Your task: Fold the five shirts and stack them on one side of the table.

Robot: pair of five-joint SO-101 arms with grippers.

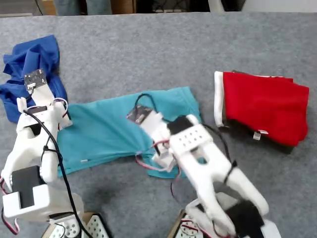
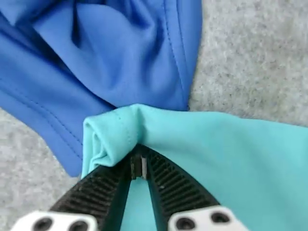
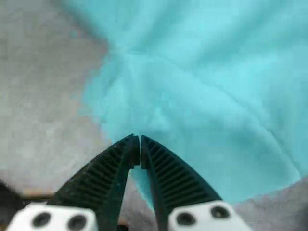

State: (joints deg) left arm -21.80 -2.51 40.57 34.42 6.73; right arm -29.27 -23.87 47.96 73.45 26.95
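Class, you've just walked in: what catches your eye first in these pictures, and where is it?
A teal shirt sprawls mid-table, pinched at one end by the left gripper and at its near edge by the right gripper. A crumpled blue shirt lies to its left; a folded red shirt lies on the right.
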